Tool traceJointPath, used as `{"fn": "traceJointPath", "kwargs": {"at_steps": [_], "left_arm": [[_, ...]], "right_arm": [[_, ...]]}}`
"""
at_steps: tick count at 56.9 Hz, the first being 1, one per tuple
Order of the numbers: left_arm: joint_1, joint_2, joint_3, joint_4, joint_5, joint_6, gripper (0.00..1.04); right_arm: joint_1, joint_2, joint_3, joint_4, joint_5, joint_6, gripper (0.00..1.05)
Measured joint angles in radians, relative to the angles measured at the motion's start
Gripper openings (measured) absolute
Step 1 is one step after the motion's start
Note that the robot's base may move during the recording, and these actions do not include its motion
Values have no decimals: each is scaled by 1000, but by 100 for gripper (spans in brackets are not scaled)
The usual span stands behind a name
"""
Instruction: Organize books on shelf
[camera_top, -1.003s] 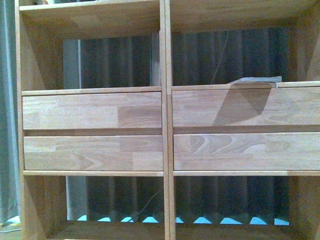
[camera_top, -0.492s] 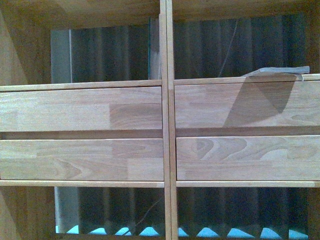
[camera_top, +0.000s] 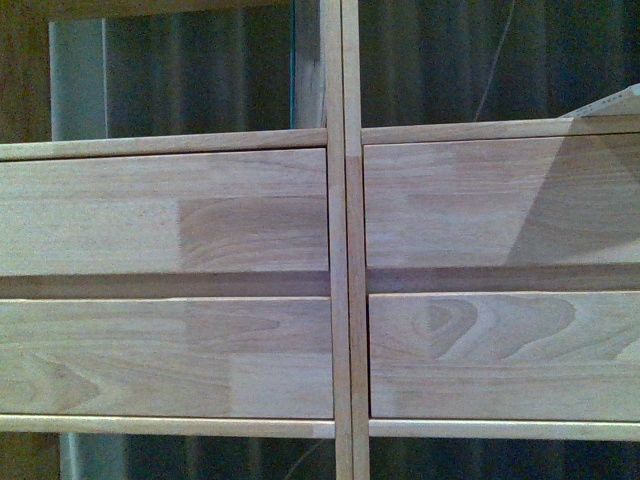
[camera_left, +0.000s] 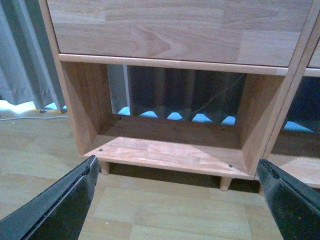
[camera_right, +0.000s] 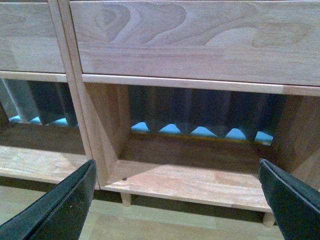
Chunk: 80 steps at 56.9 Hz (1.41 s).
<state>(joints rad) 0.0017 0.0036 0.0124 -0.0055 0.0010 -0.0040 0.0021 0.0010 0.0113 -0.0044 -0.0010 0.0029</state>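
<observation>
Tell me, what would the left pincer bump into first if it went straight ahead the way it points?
Probably the bottom board of the shelf: the open left pincer aims into the lower compartment above it. Depth is unclear.

Overall: dim indoor light with a bluish cast; the wood of the shelf (camera_top: 340, 250) is evenly lit, with no glare.
Shadows: a slanting shadow crosses the upper right drawer front (camera_top: 590, 210), and a dark band runs beneath both upper fronts.
Background: the curtain (camera_top: 430, 60) is nearly black; bright cyan light shows in gaps at its hem in the wrist views.
Floor: the floor (camera_left: 165, 210) is pale, with a dark shadow under the shelf.
Sharpness: the front view is soft and grainy; the left tool (camera_left: 177, 162) and right tool (camera_right: 177, 165) are black and fairly sharp.
</observation>
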Motion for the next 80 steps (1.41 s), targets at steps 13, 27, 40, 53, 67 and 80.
{"fn": "traceJointPath", "kwargs": {"at_steps": [13, 27, 40, 53, 67, 80], "left_arm": [[0, 0, 0, 0, 0, 0, 97], [0, 0, 0, 0, 0, 0, 97], [0, 0, 0, 0, 0, 0, 97], [0, 0, 0, 0, -1, 0, 97], [0, 0, 0, 0, 0, 0, 97], [0, 0, 0, 0, 0, 0, 97]], "right_arm": [[0, 0, 0, 0, 3, 0, 98], [0, 0, 0, 0, 2, 0, 98], [0, 0, 0, 0, 0, 0, 98], [0, 0, 0, 0, 1, 0, 98], [0, 0, 0, 0, 1, 0, 98], [0, 0, 0, 0, 1, 0, 98]]}}
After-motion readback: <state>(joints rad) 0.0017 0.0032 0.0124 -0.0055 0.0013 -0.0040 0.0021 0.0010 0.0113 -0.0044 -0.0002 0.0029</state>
